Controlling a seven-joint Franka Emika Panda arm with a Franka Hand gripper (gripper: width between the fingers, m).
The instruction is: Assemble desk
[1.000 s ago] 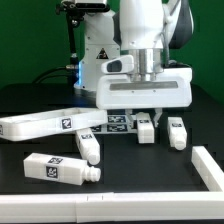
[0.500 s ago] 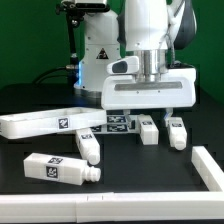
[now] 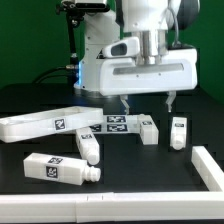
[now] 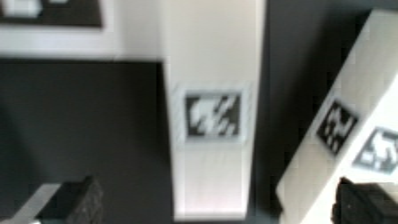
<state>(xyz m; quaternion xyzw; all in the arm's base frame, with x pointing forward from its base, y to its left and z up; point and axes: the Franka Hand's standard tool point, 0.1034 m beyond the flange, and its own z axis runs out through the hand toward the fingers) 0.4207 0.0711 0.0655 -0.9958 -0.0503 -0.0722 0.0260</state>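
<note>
Wide open and empty at the gripper point(image 3: 148, 103): dark fingers point(image 4: 71, 200) spread well apart, hanging clear above the table point(image 3: 130, 165) and touching nothing.

Straight below, centred in the gap in the wrist view, one tagged leg point(image 3: 148, 128), lying flat with its length along the gap, toward the middle of the far edge. Just beside it, toward the exterior view's right, a second leg point(image 3: 178, 132). On its other side, the marker board point(image 3: 118, 122).

Further out, toward the near edge, a third leg point(image 3: 88, 147) and a fourth leg point(image 3: 62, 170), close together. Along the edge on the exterior view's left, well apart from the gripper, the tabletop point(image 3: 40, 122), lying flat. Along the near edge and up into the corner on the exterior view's right, white rails point(image 3: 100, 210).

Probably just after letting go of the tagged leg, rising away from it, with no leg seated in the tabletop yet. To pick it up again well:
- Come straight down and hold the leg centred between the jaws.
- Close across its narrow sides, near mid-length, to avoid tipping on the lift.
- Mind the slim gap to the second leg and slip the finger in without nudging it.
- Stop short of pressing into the table.
- Lift vertically before swinging toward the tabletop.
</note>
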